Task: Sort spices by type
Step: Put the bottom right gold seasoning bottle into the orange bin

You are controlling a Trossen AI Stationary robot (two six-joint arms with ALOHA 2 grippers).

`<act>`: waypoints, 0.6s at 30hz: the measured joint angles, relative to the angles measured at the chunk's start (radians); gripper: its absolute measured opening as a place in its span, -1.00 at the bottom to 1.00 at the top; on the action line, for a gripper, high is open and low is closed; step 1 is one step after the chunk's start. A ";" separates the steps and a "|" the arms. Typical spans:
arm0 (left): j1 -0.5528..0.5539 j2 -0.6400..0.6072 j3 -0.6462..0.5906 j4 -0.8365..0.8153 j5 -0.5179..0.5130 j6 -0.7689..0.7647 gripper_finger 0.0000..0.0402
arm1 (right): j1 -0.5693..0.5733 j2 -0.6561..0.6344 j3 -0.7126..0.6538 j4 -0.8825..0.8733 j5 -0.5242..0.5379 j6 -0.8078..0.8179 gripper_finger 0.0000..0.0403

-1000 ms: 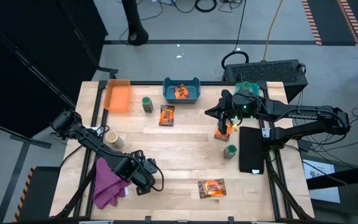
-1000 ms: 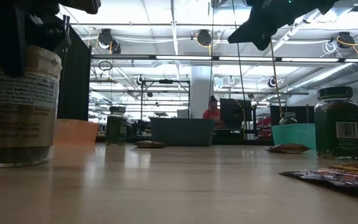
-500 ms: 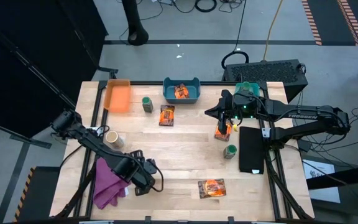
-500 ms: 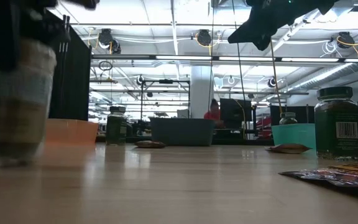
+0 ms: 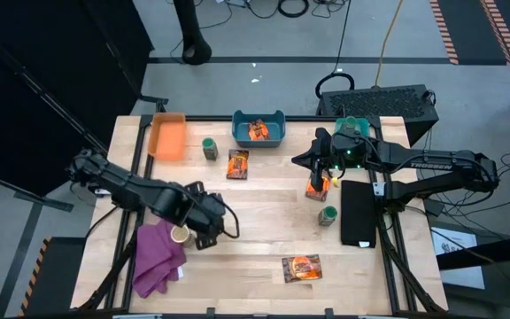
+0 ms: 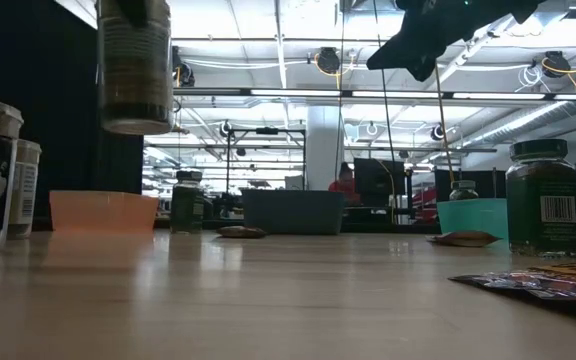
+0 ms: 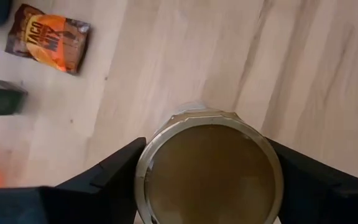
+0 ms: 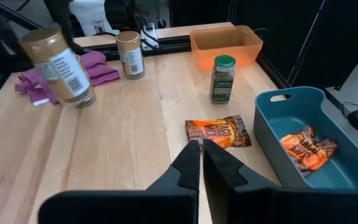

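— Three bins line the far edge of the desk (image 5: 264,208): an orange bin (image 5: 168,136) at far left, a blue bin (image 5: 258,129) in the middle with a printed packet already in it, and a teal bin (image 5: 354,126) at far right, mostly hidden behind the right arm. What's being sorted just now?

— A tan jar (image 5: 181,234), held by the left claw (image 5: 189,232) at the near left of the desk, just beside the purple cloth (image 5: 156,258). The low view shows the jar hanging clear of the wood, and in the left wrist view the two fingers sit against its sides.

— And the right claw (image 8: 201,163)?

— Fingers pressed together, holding nothing, hovering at the right of the desk, near the packet by the right-hand green jar.

— How should that jar behave?

— Rigid, I'd judge, and light for its size if it holds powder. The smooth label could slip, so a grip across the round body at mid-height seems right, though the claw has it near the top now. It looks tilted in the right wrist view, though motion blurs it, so I can't say how far.

— The rest?

— Another tan jar (image 8: 130,54) stands near the cloth, a green jar (image 5: 208,148) near the orange bin, one more green jar (image 5: 328,215) at right. Flat packets lie around, one at the near edge (image 5: 302,267); soft and thin, best pinched at an edge.
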 joint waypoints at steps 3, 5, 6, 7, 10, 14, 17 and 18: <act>0.023 -0.002 0.000 -0.005 0.002 0.034 0.39 | 0.000 0.000 0.000 -0.003 0.000 0.000 -1.00; 0.044 -0.002 0.000 -0.032 0.007 0.050 0.39 | 0.000 0.000 0.000 -0.004 0.000 0.000 -1.00; 0.057 -0.002 0.000 -0.050 0.007 0.051 0.39 | 0.000 0.000 0.000 -0.004 0.000 -0.001 -1.00; 0.075 -0.002 0.000 -0.065 0.009 0.051 0.39 | 0.000 0.000 0.000 -0.004 0.000 0.000 -1.00; 0.129 -0.002 0.000 -0.114 0.015 0.051 0.39 | 0.000 0.000 0.000 -0.004 0.000 0.000 -1.00; 0.197 -0.002 0.000 -0.164 0.015 0.095 0.39 | 0.000 0.000 0.000 -0.005 0.000 0.000 -1.00; 0.244 -0.003 0.000 -0.180 0.000 0.139 0.39 | 0.000 0.000 0.000 -0.006 0.000 0.000 -1.00; 0.258 -0.003 0.000 -0.178 -0.015 0.152 0.39 | 0.000 0.000 0.000 -0.006 0.000 0.000 -1.00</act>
